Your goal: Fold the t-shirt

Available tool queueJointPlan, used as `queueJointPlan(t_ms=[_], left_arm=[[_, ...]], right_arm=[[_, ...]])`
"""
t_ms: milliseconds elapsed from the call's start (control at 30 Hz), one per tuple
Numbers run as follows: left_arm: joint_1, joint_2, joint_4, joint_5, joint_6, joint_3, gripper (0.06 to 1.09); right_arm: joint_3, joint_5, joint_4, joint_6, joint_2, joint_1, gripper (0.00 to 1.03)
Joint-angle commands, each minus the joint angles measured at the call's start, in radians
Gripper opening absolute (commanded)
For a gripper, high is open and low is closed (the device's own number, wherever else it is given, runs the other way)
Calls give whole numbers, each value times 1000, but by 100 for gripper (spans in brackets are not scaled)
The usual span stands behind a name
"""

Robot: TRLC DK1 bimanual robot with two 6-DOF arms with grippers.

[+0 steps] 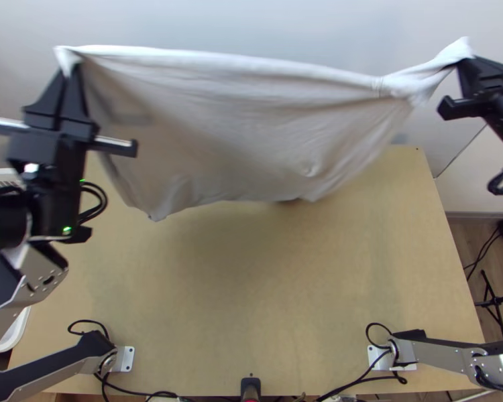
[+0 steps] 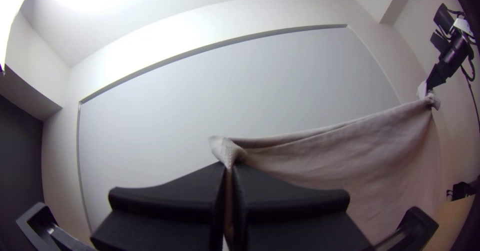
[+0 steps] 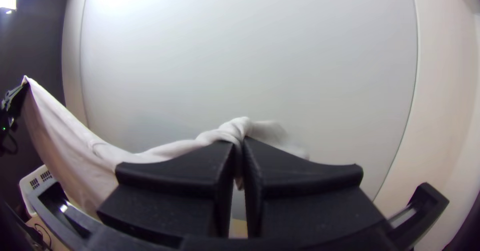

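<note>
Between the two arms the white t-shirt (image 1: 251, 114) hangs stretched above the far part of the table, its lower edge sagging. At the upper left my left gripper (image 1: 72, 63) is shut on one corner; in the left wrist view the left gripper (image 2: 229, 168) pinches the cloth (image 2: 345, 156) at its fingertips. At the upper right my right gripper (image 1: 461, 61) is shut on the opposite end, and in the right wrist view the right gripper (image 3: 241, 146) holds the bunched fabric (image 3: 170, 150), with a loose bit beyond the fingertips.
Below the shirt lies the wooden table (image 1: 265, 281). A white plastic basket (image 1: 13, 335) stands past its left edge. Black cables (image 1: 144, 394) run along the near edge, and a dark stand (image 1: 496, 298) is on the floor at right.
</note>
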Motion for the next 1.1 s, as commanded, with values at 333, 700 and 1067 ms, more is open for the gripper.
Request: queueJointPlan(t_ms=[333, 700, 1067], left_arm=[[15, -102, 128, 14, 4, -6, 9], [29, -124, 183, 19, -35, 138, 9], [36, -180, 154, 17, -69, 141, 9]], right_arm=[[141, 43, -46, -26, -119, 161, 3], [118, 159, 227, 133, -284, 49, 3], [63, 159, 227, 96, -423, -35, 3]])
